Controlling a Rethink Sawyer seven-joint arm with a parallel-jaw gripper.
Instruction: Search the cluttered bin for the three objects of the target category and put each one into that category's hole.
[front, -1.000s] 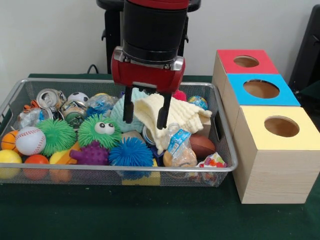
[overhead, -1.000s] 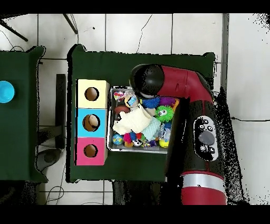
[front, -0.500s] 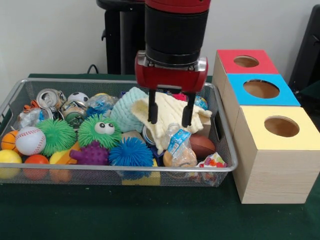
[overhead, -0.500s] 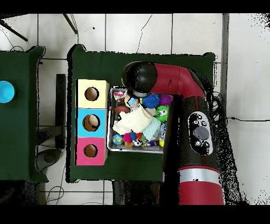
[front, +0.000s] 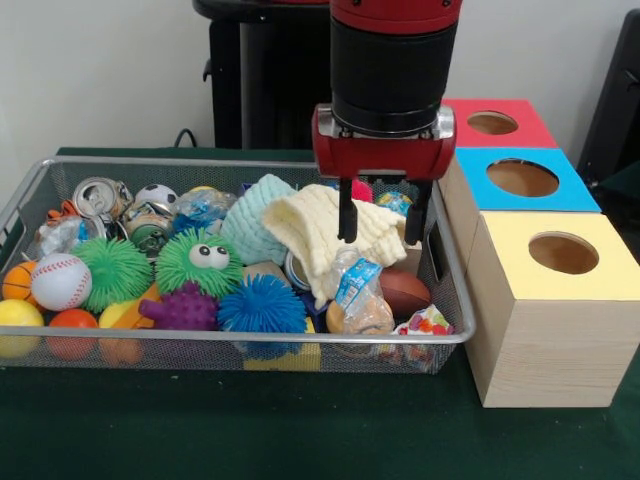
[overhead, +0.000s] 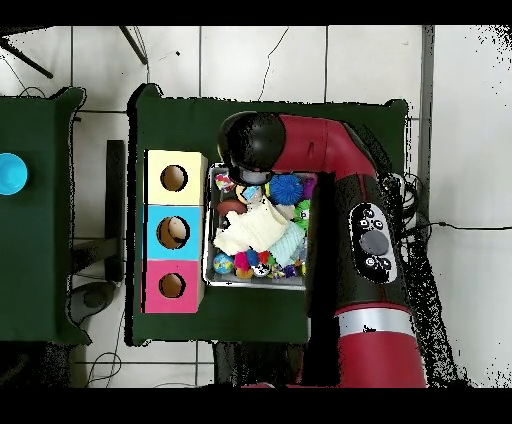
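Noting for you: claw (front: 380, 225), spread and empty, has shifted from the bin's (front: 60, 170) middle over the cream cloth (front: 325, 235) toward the boxes, one object already in the blue box.

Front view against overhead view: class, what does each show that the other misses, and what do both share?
Front only: the open tool over the cream cloth, and the baseball. Overhead only: the arm's full length and a blue dish on a side table. Both: the wire bin and the yellow box, blue box and red box.
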